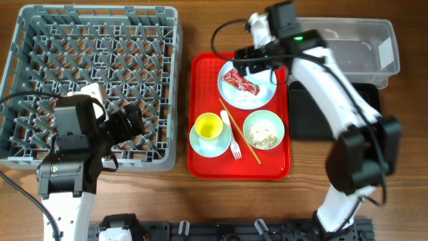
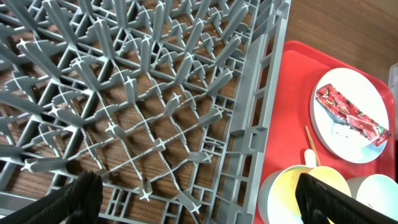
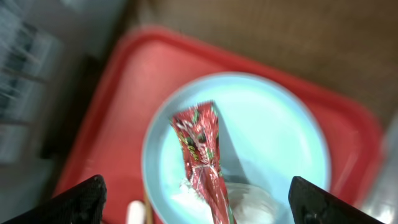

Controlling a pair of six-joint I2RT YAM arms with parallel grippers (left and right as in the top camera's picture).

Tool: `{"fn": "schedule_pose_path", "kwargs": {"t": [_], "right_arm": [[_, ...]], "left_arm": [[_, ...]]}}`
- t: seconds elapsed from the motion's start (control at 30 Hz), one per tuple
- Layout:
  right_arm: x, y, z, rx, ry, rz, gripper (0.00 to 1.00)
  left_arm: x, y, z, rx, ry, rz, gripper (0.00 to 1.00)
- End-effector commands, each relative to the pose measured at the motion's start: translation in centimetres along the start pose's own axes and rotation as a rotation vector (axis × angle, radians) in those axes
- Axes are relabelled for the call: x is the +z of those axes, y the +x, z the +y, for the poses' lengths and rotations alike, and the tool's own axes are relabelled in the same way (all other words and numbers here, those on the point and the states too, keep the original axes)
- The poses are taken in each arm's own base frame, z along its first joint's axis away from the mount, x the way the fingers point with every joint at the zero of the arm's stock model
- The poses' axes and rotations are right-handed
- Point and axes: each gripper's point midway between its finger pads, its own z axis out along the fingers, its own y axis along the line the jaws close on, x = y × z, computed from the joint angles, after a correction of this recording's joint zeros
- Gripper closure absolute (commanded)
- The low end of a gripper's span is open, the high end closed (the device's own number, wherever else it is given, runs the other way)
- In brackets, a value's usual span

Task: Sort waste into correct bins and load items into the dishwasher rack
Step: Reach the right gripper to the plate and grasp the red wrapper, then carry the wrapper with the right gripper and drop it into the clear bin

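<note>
Scanning from the left: dishwasher rack [image 1: 93,40] sits on the surface. My left hand [image 1: 128,124] hangs over its front right corner, fingers spread wide, holding nothing.

Next is the red serving tray [image 1: 200,80]. Yellow cup [image 1: 208,125] stands on the saucer [image 1: 199,144], with the fork [image 1: 233,137] and chopsticks [image 1: 242,134] beside it. Bowl [image 1: 263,119] holds the rice scraps [image 1: 262,137].

At the back of the tray, the red snack wrapper [image 1: 239,82] lies flat on the white plate [image 1: 265,94], with the crumpled tissue [image 1: 249,100] just beside it. My right hand [image 1: 251,63] hovers right over the wrapper, fingers apart, nothing held. The wrist view is blurred.

My read is that the wrapper is the likely pick. It looks featherlight, a thin glossy film, slippery and crinkly, nothing to break. The plate underneath is hard and slick, so fingertips could skid. I'd pinch across the narrow width near mid-length, or take a crimped end. The tissue could drag along with it.

Far right: clear tub [image 1: 354,47], with the black tray [image 1: 307,110] just in front of it.
</note>
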Motion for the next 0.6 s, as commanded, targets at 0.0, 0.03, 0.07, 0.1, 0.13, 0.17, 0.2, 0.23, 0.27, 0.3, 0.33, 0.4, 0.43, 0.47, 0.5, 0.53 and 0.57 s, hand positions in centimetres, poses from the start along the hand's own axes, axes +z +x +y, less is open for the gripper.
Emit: {"fn": "schedule_pose_path", "kwargs": {"t": [0.0, 0.03, 0.07, 0.1, 0.13, 0.17, 0.2, 0.23, 0.27, 0.3, 0.33, 0.4, 0.43, 0.47, 0.5, 0.53, 0.57], "right_arm": [[4.7, 2.2, -0.4, -0.024, 0.052, 0.104, 0.12], [5.6, 2.8, -0.6, -0.006, 0.062, 0.127, 0.14], [6.4, 3.4, -0.8, 0.017, 0.079, 0.148, 0.16], [7.4, 4.1, -1.1, 0.03, 0.092, 0.173, 0.21], [7.8, 4.4, -1.2, 0.042, 0.093, 0.183, 0.23], [8.1, 4.5, -1.3, 0.05, 0.093, 0.187, 0.29], [8.3, 4.6, -1.3, 0.053, 0.094, 0.189, 0.37], [8.4, 4.6, -1.4, 0.06, 0.095, 0.186, 0.52], [8.3, 4.6, -1.5, 0.074, 0.104, 0.186, 0.62], [8.3, 4.6, -1.6, 0.076, 0.109, 0.188, 0.77], [8.3, 4.7, -1.6, 0.081, 0.112, 0.189, 0.86], [8.2, 4.8, -1.6, 0.095, 0.114, 0.193, 0.96], [8.0, 4.6, -1.6, 0.11, 0.115, 0.188, 0.96], [7.5, 4.3, -1.6, 0.13, 0.116, 0.174, 0.96], [6.5, 3.4, -1.7, 0.149, 0.118, 0.142, 0.96], [5.5, 2.5, -1.9, 0.164, 0.122, 0.109, 0.96], [3.9, 1.2, -2.2, 0.183, 0.124, 0.055, 0.96]], "left_arm": [[-0.4, -0.7, -0.4, 0.005, 0.005, -0.02, 0.0], [-0.4, -0.7, -0.4, 0.004, 0.005, -0.02, 0.0], [-0.4, -0.7, -0.4, 0.004, 0.005, -0.02, 0.0], [-0.4, -0.7, -0.4, 0.005, 0.005, -0.02, 0.0], [-0.4, -0.7, -0.4, 0.005, 0.005, -0.02, 0.0], [-0.4, -0.7, -0.4, 0.005, 0.005, -0.02, 0.0], [-0.4, -0.7, -0.4, 0.005, 0.005, -0.02, 0.0], [-0.4, -0.7, -0.4, 0.005, 0.005, -0.02, 0.0], [-0.4, -0.7, -0.4, 0.005, 0.005, -0.02, 0.0], [-0.4, -0.7, -0.4, 0.005, 0.005, -0.02, 0.0], [-0.4, -0.7, -0.4, 0.005, 0.005, -0.02, 0.0], [-0.4, -0.7, -0.4, 0.005, 0.005, -0.02, 0.0], [-0.4, -0.7, -0.4, 0.005, 0.005, -0.02, 0.0], [-0.4, -0.7, -0.4, 0.005, 0.005, -0.02, 0.0], [-0.4, -0.7, -0.4, 0.005, 0.005, -0.02, 0.0], [-0.4, -0.7, -0.4, 0.005, 0.005, -0.02, 0.0], [-0.4, -0.7, -0.4, 0.005, 0.005, -0.02, 0.0]]}}
